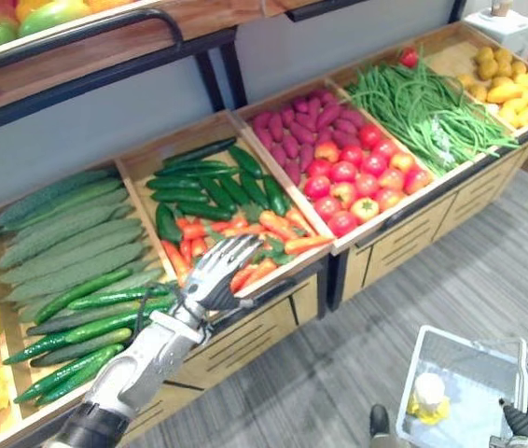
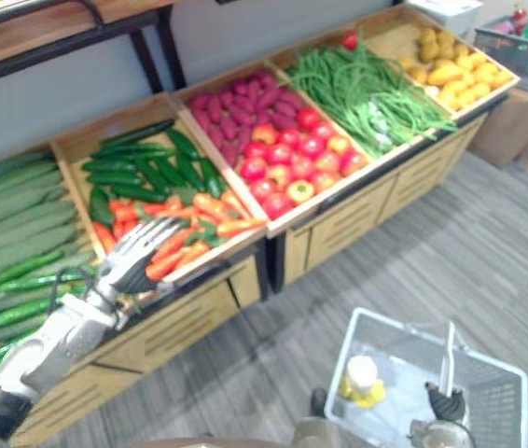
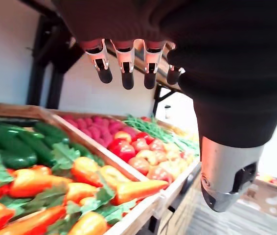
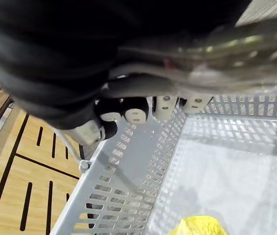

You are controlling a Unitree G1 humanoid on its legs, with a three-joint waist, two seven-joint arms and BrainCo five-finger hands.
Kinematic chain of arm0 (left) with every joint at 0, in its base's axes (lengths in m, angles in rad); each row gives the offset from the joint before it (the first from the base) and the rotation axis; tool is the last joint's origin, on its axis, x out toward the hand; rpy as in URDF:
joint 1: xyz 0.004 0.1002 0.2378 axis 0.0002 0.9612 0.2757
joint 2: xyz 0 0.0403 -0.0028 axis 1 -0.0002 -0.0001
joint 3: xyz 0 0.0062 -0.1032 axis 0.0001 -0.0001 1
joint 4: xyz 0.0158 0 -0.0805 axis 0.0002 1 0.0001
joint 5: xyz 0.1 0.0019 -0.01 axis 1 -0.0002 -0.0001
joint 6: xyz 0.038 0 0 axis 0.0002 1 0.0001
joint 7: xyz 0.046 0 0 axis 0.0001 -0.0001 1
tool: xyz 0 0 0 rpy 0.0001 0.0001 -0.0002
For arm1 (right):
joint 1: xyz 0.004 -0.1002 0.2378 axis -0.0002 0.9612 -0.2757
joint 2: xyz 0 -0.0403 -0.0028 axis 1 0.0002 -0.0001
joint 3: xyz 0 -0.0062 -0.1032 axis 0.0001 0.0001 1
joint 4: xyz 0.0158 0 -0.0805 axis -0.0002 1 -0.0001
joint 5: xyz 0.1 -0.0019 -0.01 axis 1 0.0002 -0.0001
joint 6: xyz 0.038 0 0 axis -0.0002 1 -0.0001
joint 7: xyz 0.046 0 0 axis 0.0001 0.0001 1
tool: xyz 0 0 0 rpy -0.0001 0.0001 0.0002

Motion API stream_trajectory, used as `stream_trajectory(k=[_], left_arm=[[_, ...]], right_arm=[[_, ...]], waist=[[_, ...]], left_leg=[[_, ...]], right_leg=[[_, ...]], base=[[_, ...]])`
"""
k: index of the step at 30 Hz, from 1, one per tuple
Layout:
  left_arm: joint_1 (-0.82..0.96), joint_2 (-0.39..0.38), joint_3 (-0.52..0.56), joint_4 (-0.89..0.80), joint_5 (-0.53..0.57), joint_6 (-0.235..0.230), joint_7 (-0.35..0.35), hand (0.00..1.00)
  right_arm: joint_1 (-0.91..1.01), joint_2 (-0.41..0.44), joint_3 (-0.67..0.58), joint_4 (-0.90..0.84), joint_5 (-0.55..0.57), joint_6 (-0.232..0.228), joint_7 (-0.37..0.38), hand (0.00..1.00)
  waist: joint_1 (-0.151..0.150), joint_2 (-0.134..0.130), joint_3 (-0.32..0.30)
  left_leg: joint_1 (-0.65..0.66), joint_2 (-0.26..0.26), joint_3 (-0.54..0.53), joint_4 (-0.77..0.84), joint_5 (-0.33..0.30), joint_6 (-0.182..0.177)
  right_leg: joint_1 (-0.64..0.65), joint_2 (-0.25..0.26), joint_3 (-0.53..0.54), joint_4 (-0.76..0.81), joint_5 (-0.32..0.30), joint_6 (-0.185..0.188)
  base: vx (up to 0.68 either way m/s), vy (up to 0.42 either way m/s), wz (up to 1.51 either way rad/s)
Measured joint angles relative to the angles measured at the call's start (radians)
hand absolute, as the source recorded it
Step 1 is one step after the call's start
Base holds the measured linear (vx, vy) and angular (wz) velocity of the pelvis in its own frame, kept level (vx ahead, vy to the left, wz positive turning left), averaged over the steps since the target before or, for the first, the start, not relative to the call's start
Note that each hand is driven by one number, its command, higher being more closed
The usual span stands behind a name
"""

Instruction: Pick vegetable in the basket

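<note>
One carrot (image 3: 138,188) is lying at the crate's (image 3: 148,211) front edge near the open, hovering left robot hand (image 1: 213,280), which is needing a lengthwise wrap, while the right robot hand (image 1: 525,420) is gripping the basket (image 1: 411,369).

Carrots (image 1: 278,227) between cucumbers (image 1: 77,301) and tomatoes (image 1: 357,187); basket (image 1: 411,369) on floor (image 1: 339,373), right.

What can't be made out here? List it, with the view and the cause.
- Carrots under the left hand: eye views, the hand covers them.
- Yellow item in the basket: too small in the eye views, cut by the edge in the right wrist view.
- Handle inside the right hand: its curled fingers hide it, right wrist view.
- Fruit on the upper shelf: cut by the top edge, left eye view.
</note>
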State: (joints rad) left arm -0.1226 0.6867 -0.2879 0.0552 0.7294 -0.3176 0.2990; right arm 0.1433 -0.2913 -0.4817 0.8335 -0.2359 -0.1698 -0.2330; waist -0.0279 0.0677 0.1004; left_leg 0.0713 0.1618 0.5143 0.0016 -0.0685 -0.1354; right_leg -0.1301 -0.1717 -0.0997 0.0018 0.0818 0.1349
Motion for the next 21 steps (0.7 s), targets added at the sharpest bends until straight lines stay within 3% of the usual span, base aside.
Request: stream_trajectory(k=[3,13,21], left_arm=[[-0.098,0.0,-0.038,0.054,0.0,0.004,-0.013,0.0],[-0.315,-0.034,-0.064,0.243,-0.009,0.095,-0.031,0.0],[-0.418,-0.096,-0.037,0.39,-0.019,0.145,-0.029,0.0]], right_arm=[[0.0,-0.005,0.008,-0.05,-0.001,0.005,0.001,1.0],[-0.055,-0.005,0.021,-0.158,-0.001,0.018,0.001,1.0],[-0.102,-0.004,0.073,-0.2,0.0,0.019,0.001,1.0]], waist=[[-0.003,0.005,0.005],[-0.025,-0.002,0.058],[-0.025,-0.027,0.114]], left_leg=[[-0.019,0.0,0.009,0.0,0.0,0.0],[-0.051,0.004,0.054,0.002,-0.002,-0.004],[-0.089,0.008,0.083,0.022,-0.01,-0.008]], right_leg=[[-0.024,0.001,0.008,0.0,0.01,-0.002],[-0.083,0.013,0.047,0.001,0.02,-0.007],[-0.149,0.014,0.084,0.018,0.024,-0.009]], base=[[-0.01,-0.014,-0.1],[0.02,-0.02,-0.1],[-0.01,-0.031,-0.1]])
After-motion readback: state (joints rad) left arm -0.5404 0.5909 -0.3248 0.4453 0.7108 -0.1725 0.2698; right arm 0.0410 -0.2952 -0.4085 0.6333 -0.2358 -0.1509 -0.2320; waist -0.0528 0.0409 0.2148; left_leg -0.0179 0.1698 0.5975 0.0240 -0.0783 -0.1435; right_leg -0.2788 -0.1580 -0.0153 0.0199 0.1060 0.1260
